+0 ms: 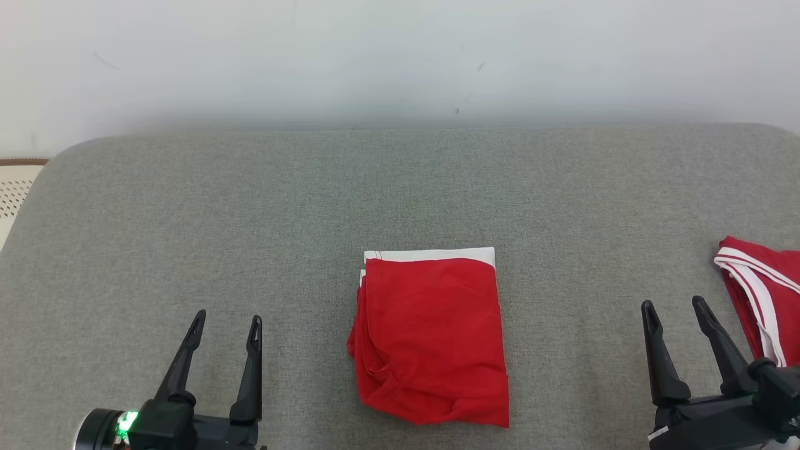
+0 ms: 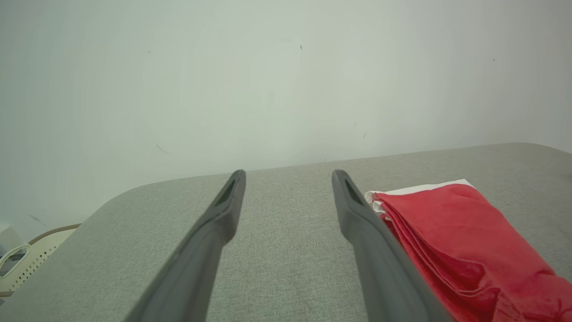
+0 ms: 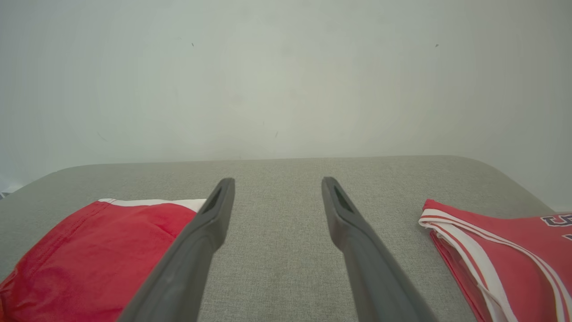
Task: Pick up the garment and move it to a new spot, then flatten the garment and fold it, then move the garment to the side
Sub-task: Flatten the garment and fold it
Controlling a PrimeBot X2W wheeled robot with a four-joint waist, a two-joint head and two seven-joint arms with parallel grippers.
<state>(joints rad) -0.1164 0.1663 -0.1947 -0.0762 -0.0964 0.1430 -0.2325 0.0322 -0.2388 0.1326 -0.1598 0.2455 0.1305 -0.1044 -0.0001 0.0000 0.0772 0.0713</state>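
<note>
A: Where is the garment found, and why is it thought to lie there?

B: The garment (image 1: 431,337) is seen in the middle of the surface (image 1: 187,219), towards the near edge; it is laid as a compact folded rectangle. The folding is judged to be done, so only the move to the side is left.

A: How are the end effectors held?

B: The left end effector (image 1: 227,316) is held over the near-left part of the surface; its fingers (image 1: 181,365) are spread wide and nothing is gripped. The right end effector (image 1: 673,303) is held the same way at the near right, open and empty. Each is kept apart from the garment, one on either flank; this is presumably so that the fold is not disturbed and can be reached from either side.

A: What is noted of materials and shapes?

B: The garment is made of thin red cloth with a slight sheen; a white band runs along its far edge; stacked layers are shown on its left side; its near-left corner is rumpled. The surface is covered in finely woven grey fabric, and its far corners are rounded. A second garment (image 1: 765,281), red with white striped trim, is laid at the right edge, well apart. The fingers are long, dark, matte and tapered.
</note>
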